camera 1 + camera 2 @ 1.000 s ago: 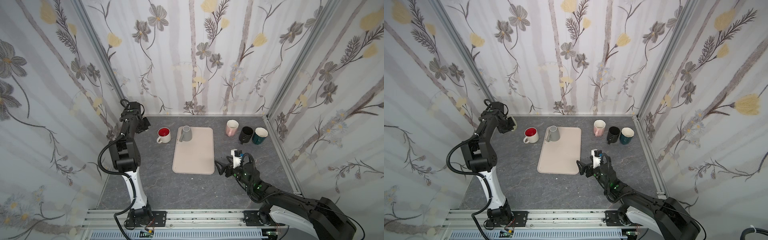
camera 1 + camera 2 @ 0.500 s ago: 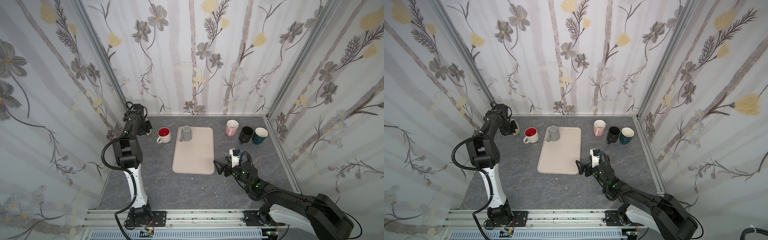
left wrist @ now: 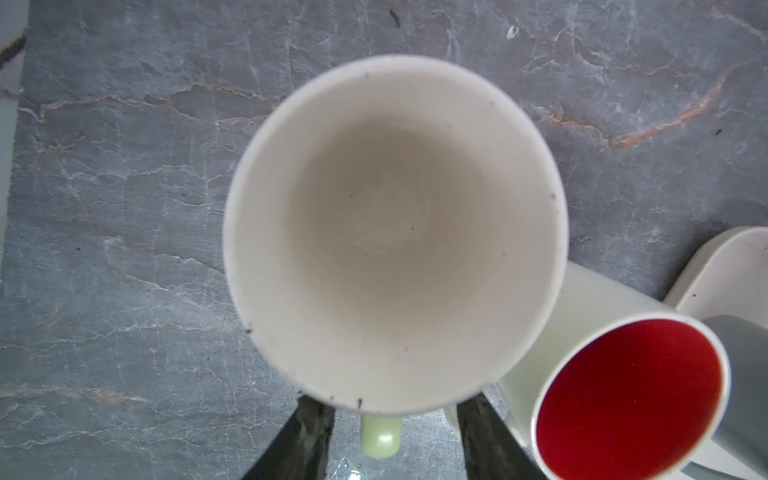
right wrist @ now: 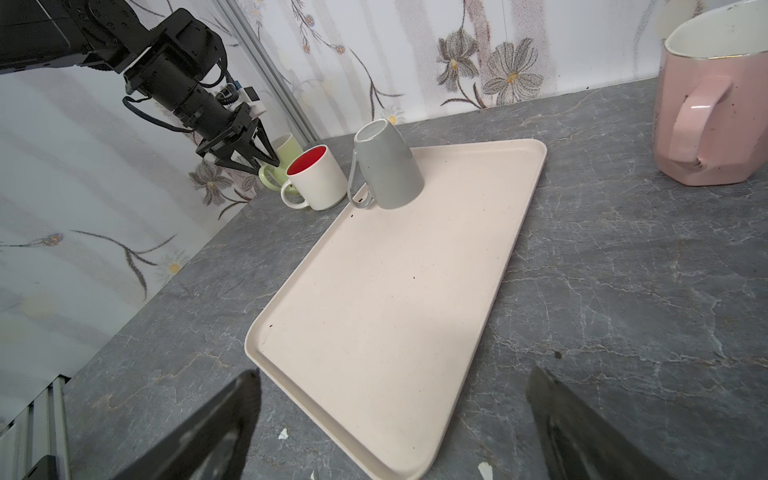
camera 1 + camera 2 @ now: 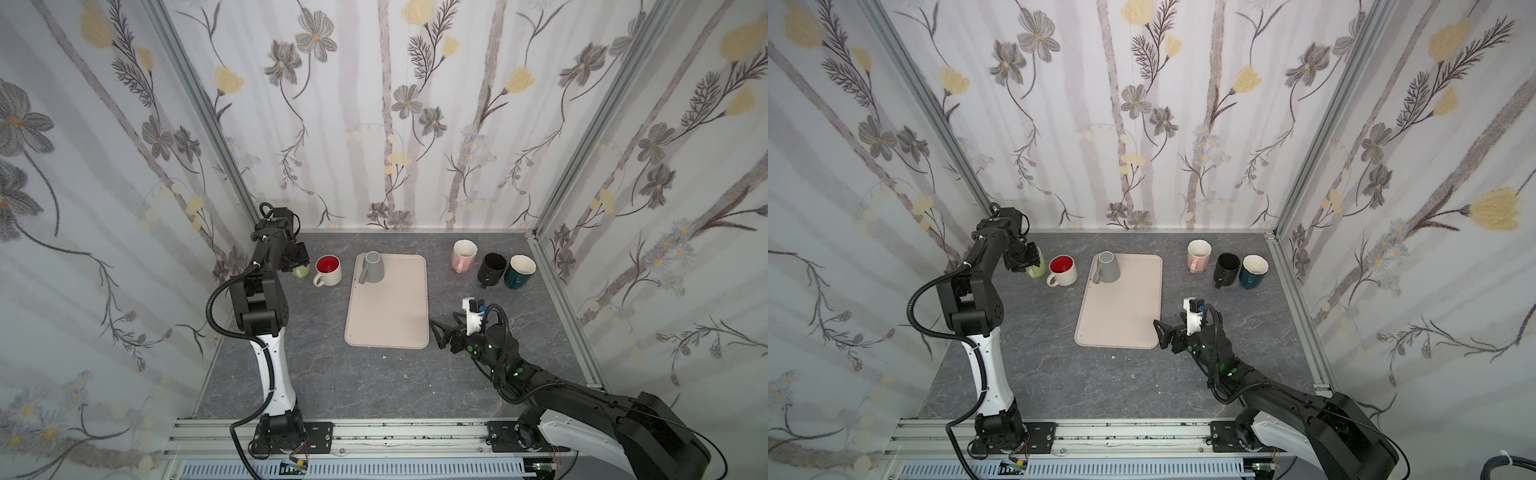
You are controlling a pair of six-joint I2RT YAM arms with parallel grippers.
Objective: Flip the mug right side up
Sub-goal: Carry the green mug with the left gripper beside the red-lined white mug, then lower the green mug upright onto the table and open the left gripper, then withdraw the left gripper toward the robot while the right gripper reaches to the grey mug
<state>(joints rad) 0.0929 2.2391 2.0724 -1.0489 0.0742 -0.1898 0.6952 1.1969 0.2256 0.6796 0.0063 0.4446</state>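
Note:
A grey mug [image 5: 372,268] [image 5: 1108,268] [image 4: 386,166] stands upside down on the far left corner of the beige tray [image 5: 390,324]. A light green mug [image 3: 395,232] [image 5: 1036,269] stands upright on the table at the far left, mouth up. My left gripper [image 3: 395,409] is open above it, with its fingers [image 3: 309,428] on either side of the green handle [image 3: 380,436] and a gap on both sides. My right gripper [image 5: 442,328] [image 4: 395,374] is open and empty, low by the tray's near right corner.
A white mug with a red inside [image 5: 328,270] [image 3: 627,399] stands upright right beside the green mug. Pink [image 5: 463,255], black [image 5: 492,268] and teal [image 5: 519,270] mugs stand upright at the far right. The left wall is close behind the left arm.
My left gripper came down toward the table beside the red-lined mug with the green mug, and its jaws have opened off the handle. The right arm barely moved.

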